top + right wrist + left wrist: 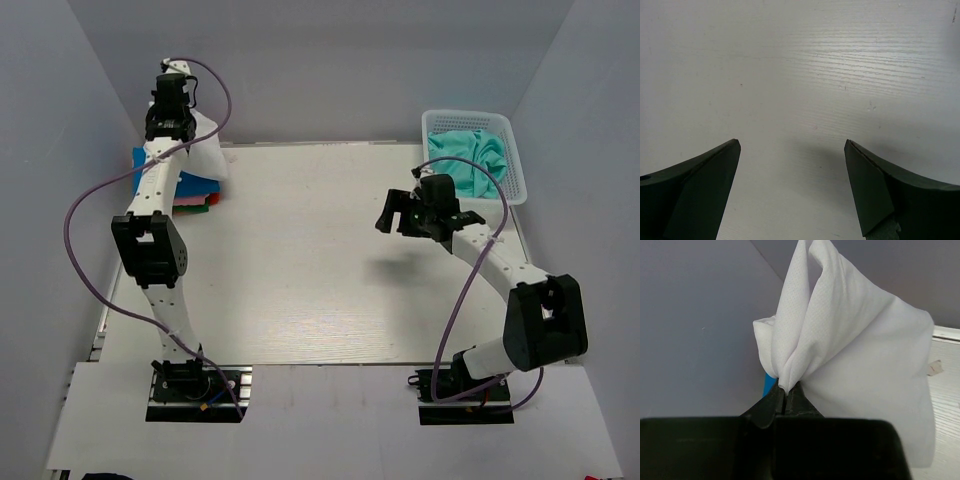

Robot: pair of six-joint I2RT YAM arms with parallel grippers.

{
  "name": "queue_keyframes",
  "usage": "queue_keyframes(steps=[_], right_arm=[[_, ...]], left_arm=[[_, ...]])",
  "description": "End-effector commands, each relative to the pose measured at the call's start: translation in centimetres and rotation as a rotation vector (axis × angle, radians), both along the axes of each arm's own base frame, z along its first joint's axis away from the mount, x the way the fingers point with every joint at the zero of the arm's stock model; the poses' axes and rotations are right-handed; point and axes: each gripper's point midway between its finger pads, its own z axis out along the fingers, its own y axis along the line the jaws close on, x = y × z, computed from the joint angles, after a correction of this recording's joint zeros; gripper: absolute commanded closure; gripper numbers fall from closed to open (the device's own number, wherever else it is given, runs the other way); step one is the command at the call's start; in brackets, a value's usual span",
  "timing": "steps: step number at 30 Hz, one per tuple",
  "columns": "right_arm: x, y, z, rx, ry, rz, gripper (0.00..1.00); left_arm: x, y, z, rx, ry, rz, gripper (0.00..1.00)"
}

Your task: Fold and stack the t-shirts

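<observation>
My left gripper [172,128] is shut on a folded white t-shirt [207,150] and holds it up at the far left corner of the table. In the left wrist view the white t-shirt [850,350] hangs bunched from my shut gripper [784,392]. Under it lies a stack of folded t-shirts [190,190], blue on top, with red and green edges showing. A teal t-shirt [478,160] lies crumpled in the white lattice basket [515,165]. My right gripper [395,212] is open and empty above the bare table, as the right wrist view [792,150] shows.
The white wood-grain table [310,260] lies between the arms. Grey walls enclose the far, left and right sides. The basket stands at the far right corner.
</observation>
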Motion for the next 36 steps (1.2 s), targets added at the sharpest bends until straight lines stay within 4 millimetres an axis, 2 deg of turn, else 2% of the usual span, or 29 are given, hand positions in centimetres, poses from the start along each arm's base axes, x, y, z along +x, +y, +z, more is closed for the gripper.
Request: queue_keyframes(steps=[1,2,4,6,8,9,10,13,14,17,18,19,20,22,24,25,27,28,29,31,32,33,34,35,36], right_arm=[[1.3,0.4,1.4,0.007,-0.026,-0.001,0.1],[1.5,0.6,1.5,0.011,-0.026,0.003,0.1],[1.7,0.8,1.0,0.007,-0.01,-0.001,0.1],[2.1,0.9,0.9,0.006,-0.001,-0.002,0.1],[2.4,0.9,0.1,0.006,0.023,-0.007,0.1],[2.6,1.2,0.5,0.012,0.019,-0.001,0.1],[2.7,1.3,0.3,0.015,0.027,0.001,0.1],[2.9,1.7,-0.5,0.016,0.06,0.011,0.1],[3.0,1.8,-0.8,0.016,0.072,0.013,0.1],[3.3,2.0,-0.6,0.022,0.078,0.015,0.1],[3.2,2.2,-0.9,0.022,0.089,0.018,0.1],[3.4,2.2,-0.6,0.025,0.084,0.018,0.1],[3.5,2.4,-0.4,0.025,0.078,0.02,0.1],[3.4,2.2,-0.4,0.024,0.077,0.016,0.1],[3.5,2.0,0.0,0.023,0.069,0.008,0.1],[3.4,2.1,0.4,0.029,0.06,0.009,0.1],[3.2,2.0,0.3,0.025,0.059,0.013,0.1],[3.2,2.0,0.7,0.029,0.046,0.013,0.1],[2.8,1.9,1.0,0.03,0.04,0.016,0.1],[2.8,1.7,1.6,0.029,0.015,0.01,0.1],[2.5,1.6,1.8,0.033,0.004,0.01,0.1],[2.5,1.5,1.9,0.035,-0.001,0.009,0.1],[2.5,1.5,2.6,0.039,-0.026,0.012,0.1],[2.2,1.5,3.0,0.047,-0.04,0.013,0.1],[1.6,1.4,2.8,0.047,-0.052,0.021,0.1]], left_arm=[[0.5,2.7,0.4,0.008,-0.05,0.053,1.0],[0.6,3.6,-0.4,0.008,-0.036,0.068,1.0],[0.8,4.0,-1.3,0.004,-0.027,0.068,1.0],[0.9,5.6,-2.1,0.006,-0.02,0.078,1.0],[1.3,6.0,-2.5,0.014,-0.008,0.052,1.0],[1.4,6.8,-3.1,0.014,-0.005,0.064,1.0],[1.7,6.6,-4.0,0.009,0.009,0.053,1.0],[1.9,8.1,-5.9,0.009,0.039,0.084,1.0],[2.1,8.7,-5.4,0.011,0.024,0.093,1.0],[2.4,10.0,-5.6,0.011,0.019,0.113,0.98],[2.5,10.1,-6.3,0.01,0.03,0.113,0.91],[2.1,11.0,-5.8,0.011,0.016,0.152,0.86],[2.0,11.1,-6.6,0.013,0.037,0.161,0.8],[1.9,11.3,-6.1,0.01,0.021,0.184,0.44],[1.2,12.0,-5.8,-0.007,0.006,0.225,0.01],[1.0,11.9,-4.7,-0.016,-0.013,0.23,0.0],[0.2,11.7,-4.6,-0.054,-0.012,0.259,0.0],[0.4,11.2,-4.7,-0.085,-0.008,0.233,0.0],[-0.1,11.0,-3.5,-0.105,-0.031,0.242,0.0],[-0.7,9.7,-4.1,-0.178,-0.01,0.214,0.0],[-0.8,8.8,-4.0,-0.2,-0.01,0.2,0.0],[-1.4,7.7,-2.6,-0.223,-0.034,0.181,0.0],[-1.7,6.8,-3.5,-0.279,-0.028,0.162,0.0],[-2.1,6.0,-3.2,-0.317,-0.04,0.143,0.0],[-2.8,2.0,-2.0,-0.439,-0.059,-0.019,0.0]])
